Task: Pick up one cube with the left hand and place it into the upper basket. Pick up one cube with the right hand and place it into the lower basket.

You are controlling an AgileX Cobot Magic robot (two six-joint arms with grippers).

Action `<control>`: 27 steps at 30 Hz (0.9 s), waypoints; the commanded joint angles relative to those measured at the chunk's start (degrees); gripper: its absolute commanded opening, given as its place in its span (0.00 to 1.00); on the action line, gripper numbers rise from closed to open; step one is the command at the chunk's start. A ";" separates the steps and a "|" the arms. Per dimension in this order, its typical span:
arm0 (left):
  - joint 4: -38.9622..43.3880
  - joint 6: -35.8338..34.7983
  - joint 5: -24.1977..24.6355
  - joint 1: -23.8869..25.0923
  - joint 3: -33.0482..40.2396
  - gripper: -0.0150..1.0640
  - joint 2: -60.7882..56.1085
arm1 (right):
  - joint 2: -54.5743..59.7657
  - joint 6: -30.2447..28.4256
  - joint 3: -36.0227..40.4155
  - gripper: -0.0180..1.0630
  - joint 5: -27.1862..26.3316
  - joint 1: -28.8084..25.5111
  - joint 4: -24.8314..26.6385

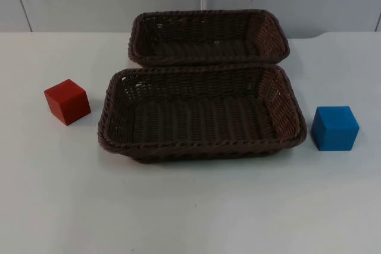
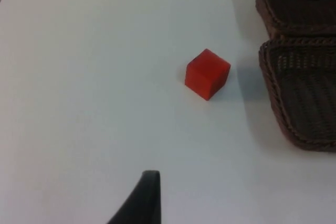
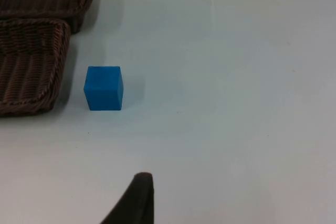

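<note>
Red cube (image 1: pixel 67 102) left of lower basket (image 1: pixel 201 147), blue cube (image 1: pixel 335 128) right; gripper states cannot tell.

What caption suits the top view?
Red cube and blue cube flank two empty brown wicker baskets on white table.

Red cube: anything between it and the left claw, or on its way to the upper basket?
Nothing visible. Bare table lies between the left claw and the red cube. The upper basket sits behind the lower basket; both look empty.
</note>
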 commanded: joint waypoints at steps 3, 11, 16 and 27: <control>-6.36 6.25 -3.36 0.02 -0.39 0.99 3.10 | -0.23 -0.37 0.40 0.99 -0.47 -0.25 -0.25; -10.15 9.65 -4.17 0.02 -0.39 0.99 7.91 | -0.23 -0.24 0.40 0.99 -0.47 -0.25 -0.25; -16.08 16.09 -6.02 0.02 -0.39 0.99 12.13 | -0.23 -0.24 0.40 0.99 -0.47 -0.25 -0.25; -29.93 30.40 -10.95 0.02 -0.39 0.99 24.80 | -0.23 -0.24 0.40 0.99 -0.47 -0.25 -0.25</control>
